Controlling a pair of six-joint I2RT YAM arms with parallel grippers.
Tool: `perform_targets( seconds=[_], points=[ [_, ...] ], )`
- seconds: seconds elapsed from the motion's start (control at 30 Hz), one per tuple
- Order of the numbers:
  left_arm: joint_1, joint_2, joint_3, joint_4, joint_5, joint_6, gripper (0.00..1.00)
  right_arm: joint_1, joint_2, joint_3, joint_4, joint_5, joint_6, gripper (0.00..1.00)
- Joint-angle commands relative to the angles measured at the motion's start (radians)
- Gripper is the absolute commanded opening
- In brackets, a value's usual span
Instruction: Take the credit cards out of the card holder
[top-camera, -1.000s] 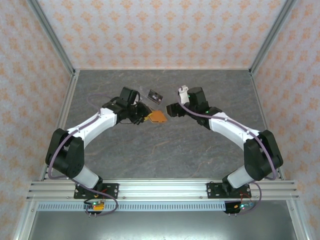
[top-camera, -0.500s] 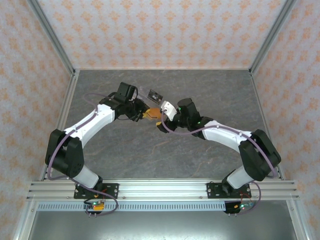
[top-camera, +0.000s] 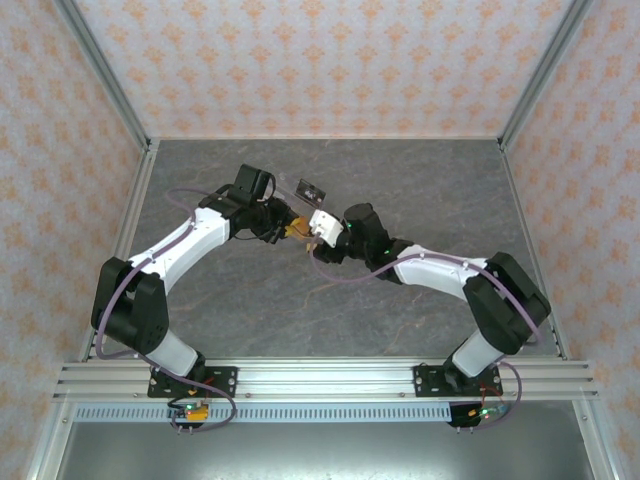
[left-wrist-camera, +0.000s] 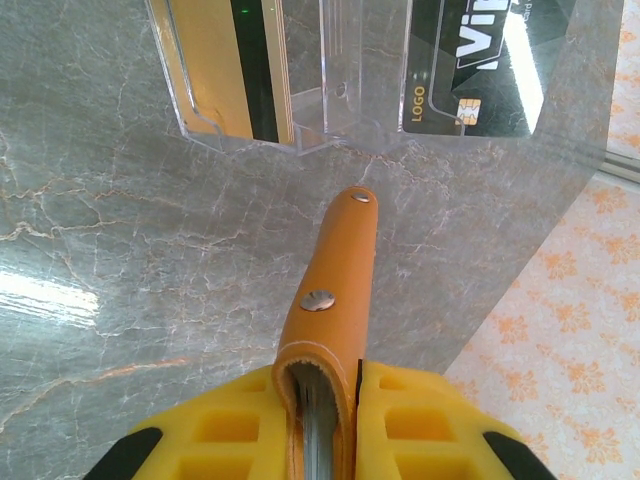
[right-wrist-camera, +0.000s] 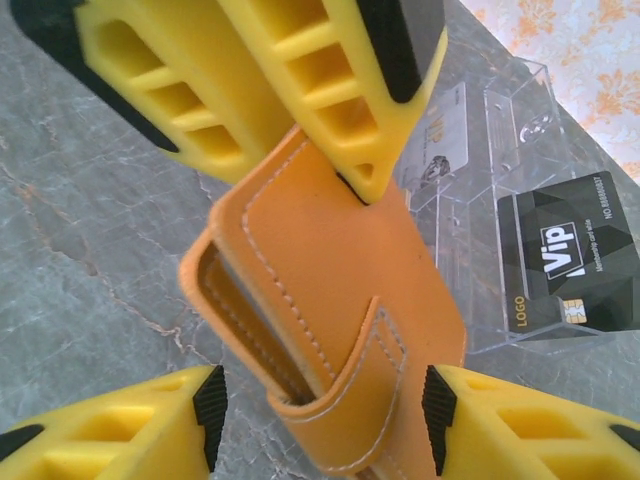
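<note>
Two grippers: both are meeting at the orange stitched folding card holder (right-wrist-camera: 330, 300).
Left gripper (left-wrist-camera: 330, 385): is pinching one end of the holder between its yellow fingers, with the rest jutting forward past the tips.
Right gripper (right-wrist-camera: 320, 410): jaws are partly open, closing and straddling the holder's opposite end. One pad is sitting clear of it.
Cards: black rectangular card (right-wrist-camera: 570, 260) and tan card with dark stripe (left-wrist-camera: 235, 70) are resting in the clear plastic stand (left-wrist-camera: 340, 90), just beyond the left gripper's tips.
</note>
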Motion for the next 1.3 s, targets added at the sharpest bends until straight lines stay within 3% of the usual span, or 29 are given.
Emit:
perform_targets(
  seconds=[0.0, 0.13, 0.33, 0.4, 0.57, 0.67, 0.8, 1.0, 1.27],
  points=[
    [0.003, 0.008, 0.016, -0.009, 0.027, -0.022, 0.16, 0.011, 0.02, 0.0, 0.077, 0.034, -0.029, 0.55],
    [0.003, 0.008, 0.006, 0.009, 0.035, -0.033, 0.16, 0.016, 0.045, 0.029, 0.071, 0.034, -0.041, 0.5],
    [0.002, 0.017, -0.002, 0.039, 0.068, -0.036, 0.17, 0.02, 0.059, 0.028, 0.101, 0.05, -0.023, 0.26],
    [0.002, 0.012, -0.001, 0.043, 0.067, -0.029, 0.21, 0.02, 0.052, 0.018, 0.11, 0.052, -0.012, 0.21],
    [0.022, -0.001, 0.022, 0.012, 0.044, 0.037, 0.58, 0.018, 0.009, -0.001, 0.083, 0.052, 0.05, 0.16],
    [0.033, -0.032, 0.072, -0.061, -0.048, 0.156, 0.79, 0.009, -0.047, 0.013, -0.038, 0.013, 0.155, 0.16],
    [0.046, -0.107, 0.069, -0.07, -0.179, 0.242, 0.93, -0.014, -0.116, 0.024, -0.176, -0.003, 0.312, 0.15],
    [0.046, -0.174, -0.001, -0.005, -0.238, 0.384, 1.0, -0.062, -0.159, 0.084, -0.422, -0.013, 0.52, 0.13],
    [0.019, -0.192, -0.116, 0.055, -0.283, 0.535, 1.0, -0.097, -0.04, 0.228, -0.717, -0.088, 0.725, 0.14]
  ],
)
